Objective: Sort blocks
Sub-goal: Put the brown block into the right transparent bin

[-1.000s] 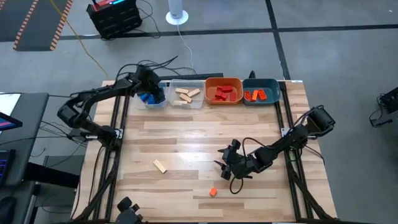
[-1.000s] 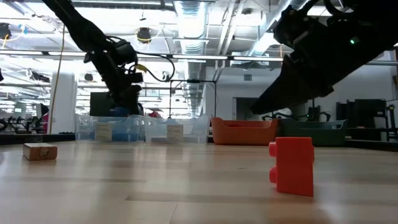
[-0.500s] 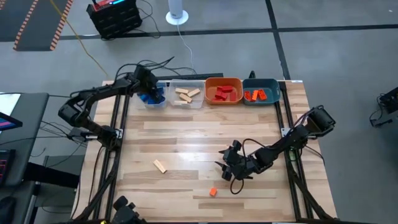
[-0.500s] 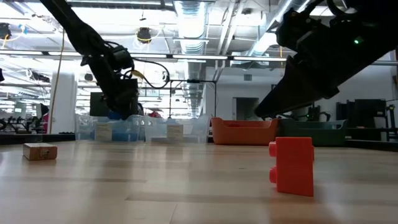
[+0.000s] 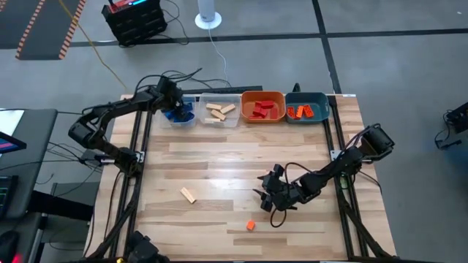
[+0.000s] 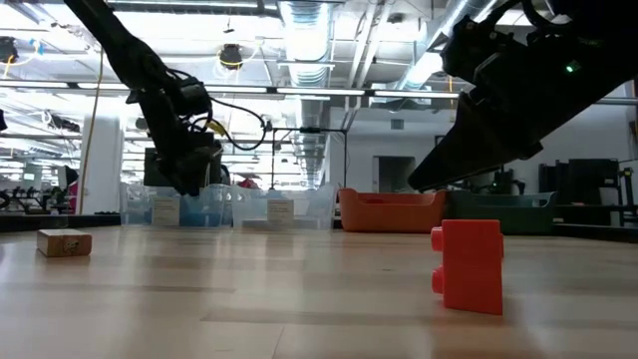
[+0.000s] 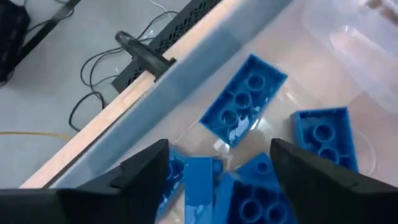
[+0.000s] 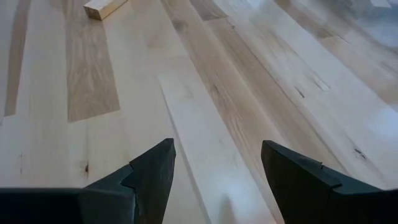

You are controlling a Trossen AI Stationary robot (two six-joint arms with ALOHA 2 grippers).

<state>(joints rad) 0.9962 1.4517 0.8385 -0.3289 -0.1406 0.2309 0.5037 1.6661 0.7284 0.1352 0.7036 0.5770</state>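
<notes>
My left gripper [image 5: 170,104] [image 7: 217,158] hangs open over the clear bin [image 5: 180,117] at the far left, above several blue blocks [image 7: 244,108] lying in it. My right gripper [image 5: 265,196] [image 8: 214,162] is open just above the table's middle, touching nothing. A tan block [image 5: 189,195] [image 6: 64,242] [image 8: 104,6] lies flat on the table left of it. An orange block [image 5: 250,226] [image 6: 469,265] stands on the table near the near edge. Tan blocks [image 5: 217,111], red blocks [image 5: 262,109] and orange blocks [image 5: 299,112] lie in the other bins.
Four bins line the far edge: two clear [image 5: 220,110], one orange [image 5: 263,106], one teal [image 5: 306,107]. Bare wooden tabletop [image 5: 219,161] stretches between the bins and my right gripper. Cables [image 7: 93,99] lie on the floor beyond the far edge.
My left gripper has drawn back slightly toward the table's left edge over the clear bin of blue blocks. My right arm has kept still.
</notes>
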